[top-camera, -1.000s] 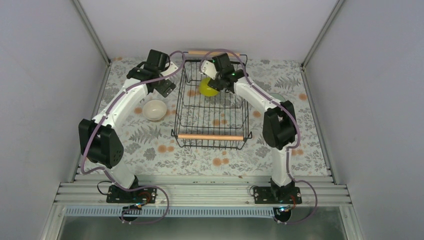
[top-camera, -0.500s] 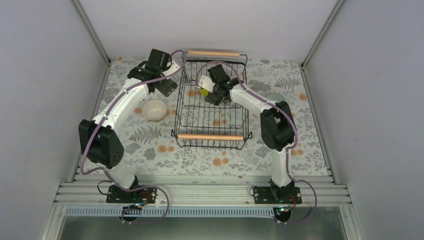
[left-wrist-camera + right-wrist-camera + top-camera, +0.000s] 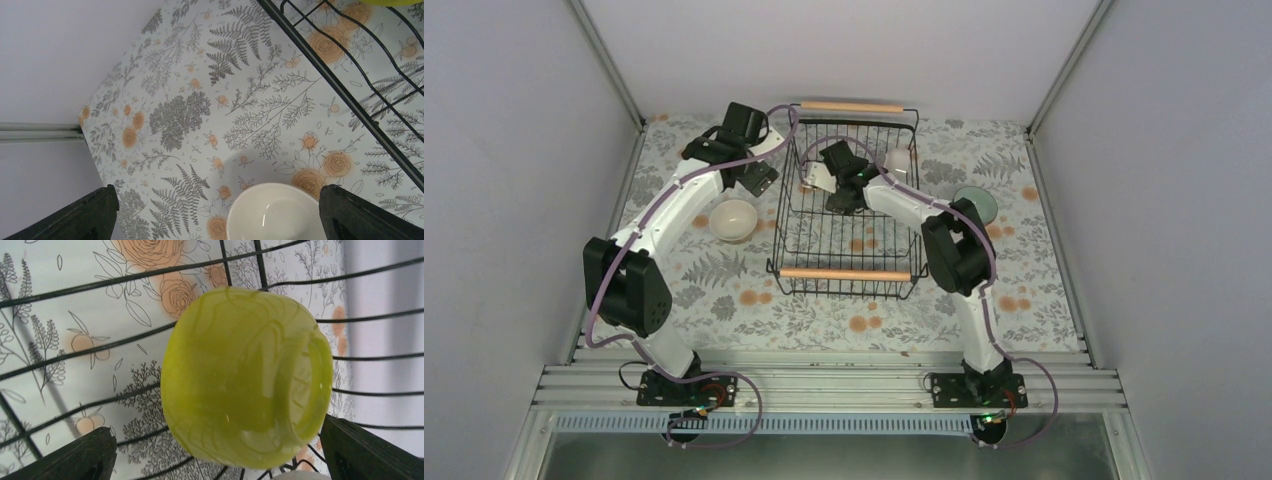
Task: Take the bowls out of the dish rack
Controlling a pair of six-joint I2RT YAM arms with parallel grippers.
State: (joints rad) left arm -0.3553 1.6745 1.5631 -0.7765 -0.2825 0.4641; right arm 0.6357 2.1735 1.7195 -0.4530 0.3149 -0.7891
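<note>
Mid-frame, right wrist view: yellow-green bowl [image 3: 245, 375] on its side in dish rack [image 3: 844, 272], axis left-right.
Right gripper [image 3: 214, 430]: wide open, empty, bowl dead ahead.

Four bowls [image 3: 733, 220] [image 3: 245, 375] [image 3: 980, 198] [image 3: 897, 160], one dish rack [image 3: 844, 272], two arms [image 3: 674, 215] [image 3: 902, 199]

Dish rack [image 3: 844, 286] is thin black wire w/ a slight sheen, its handles [image 3: 845, 273] pale matt wood; yellow-green bowl [image 3: 245, 375] glossy, smooth, semi-translucent, prob. plastic; cream bowl [image 3: 275, 212] smooth & shiny; tabletop [image 3: 190, 115] a matt floral-print covering.
</note>
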